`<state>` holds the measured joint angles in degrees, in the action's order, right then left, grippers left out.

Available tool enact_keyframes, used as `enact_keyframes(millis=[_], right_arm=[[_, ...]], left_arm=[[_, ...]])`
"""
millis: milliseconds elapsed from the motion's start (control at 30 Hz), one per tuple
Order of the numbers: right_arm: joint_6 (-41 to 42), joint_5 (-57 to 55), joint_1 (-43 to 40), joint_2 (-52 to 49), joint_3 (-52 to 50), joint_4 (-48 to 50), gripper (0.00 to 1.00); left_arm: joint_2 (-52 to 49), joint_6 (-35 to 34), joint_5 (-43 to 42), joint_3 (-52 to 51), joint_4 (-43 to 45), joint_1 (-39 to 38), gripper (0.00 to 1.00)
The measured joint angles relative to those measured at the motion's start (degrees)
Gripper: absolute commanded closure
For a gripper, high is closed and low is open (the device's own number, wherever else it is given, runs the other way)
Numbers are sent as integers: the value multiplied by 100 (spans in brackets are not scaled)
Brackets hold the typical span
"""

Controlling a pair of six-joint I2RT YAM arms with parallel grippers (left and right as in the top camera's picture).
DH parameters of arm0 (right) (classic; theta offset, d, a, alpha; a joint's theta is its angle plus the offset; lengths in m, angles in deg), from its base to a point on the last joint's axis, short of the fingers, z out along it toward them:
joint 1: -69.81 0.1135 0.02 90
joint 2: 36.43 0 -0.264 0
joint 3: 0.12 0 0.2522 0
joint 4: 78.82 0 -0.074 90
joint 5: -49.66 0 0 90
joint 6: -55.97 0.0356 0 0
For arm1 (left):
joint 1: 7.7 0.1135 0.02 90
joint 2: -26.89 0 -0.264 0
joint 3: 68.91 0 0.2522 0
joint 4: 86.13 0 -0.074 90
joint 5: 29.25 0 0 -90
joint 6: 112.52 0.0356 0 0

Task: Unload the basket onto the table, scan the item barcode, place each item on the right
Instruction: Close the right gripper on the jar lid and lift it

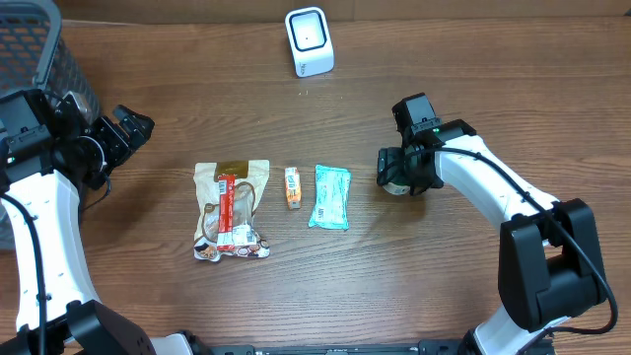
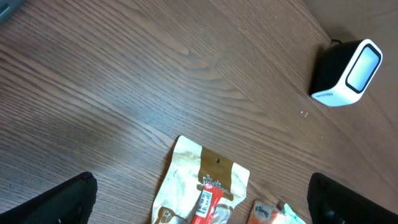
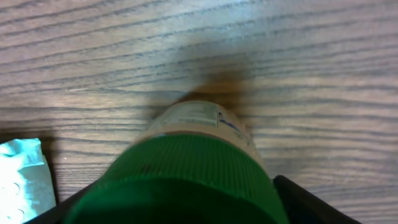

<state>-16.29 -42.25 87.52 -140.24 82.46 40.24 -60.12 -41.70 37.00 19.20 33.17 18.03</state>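
The green-capped bottle point(image 3: 180, 174) rests on the counter point(image 1: 493, 89) between the right end effector's point(image 1: 392, 174) fingers; whether they clench it I cannot tell. Its pale label is too blurred to read. The left end effector point(image 1: 131, 131) hangs released.

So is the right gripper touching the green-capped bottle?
Cannot tell. In the right wrist view the bottle sits between the fingers of the right gripper, but its green cap hides both contact spots; overhead is too coarse.
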Motion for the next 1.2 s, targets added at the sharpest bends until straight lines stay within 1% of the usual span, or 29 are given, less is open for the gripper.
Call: enact_keyframes(millis=[100,167,567,700,833,933,967,1000,1033,1200], right_arm=[[0,-2,2,0,0,-48,30],[-4,-2,0,2,0,-68,32],[15,-15,0,20,24,-597,31],[28,22,0,33,24,-782,27],[26,24,0,33,17,-732,23],[26,24,0,24,7,-623,18],[24,24,2,24,7,-599,14],[22,24,0,24,7,-592,3],[22,24,0,24,7,-597,0],[22,24,2,24,4,-605,0]], left_arm=[[0,0,0,0,0,0,0],[0,0,2,0,0,0,0],[0,0,2,0,-2,0,0],[0,0,2,0,0,0,1],[0,0,2,0,0,0,0],[0,0,2,0,-2,0,0],[0,0,2,0,-2,0,1],[0,0,2,0,-2,0,0],[0,0,2,0,0,0,0],[0,0,2,0,-2,0,0]])
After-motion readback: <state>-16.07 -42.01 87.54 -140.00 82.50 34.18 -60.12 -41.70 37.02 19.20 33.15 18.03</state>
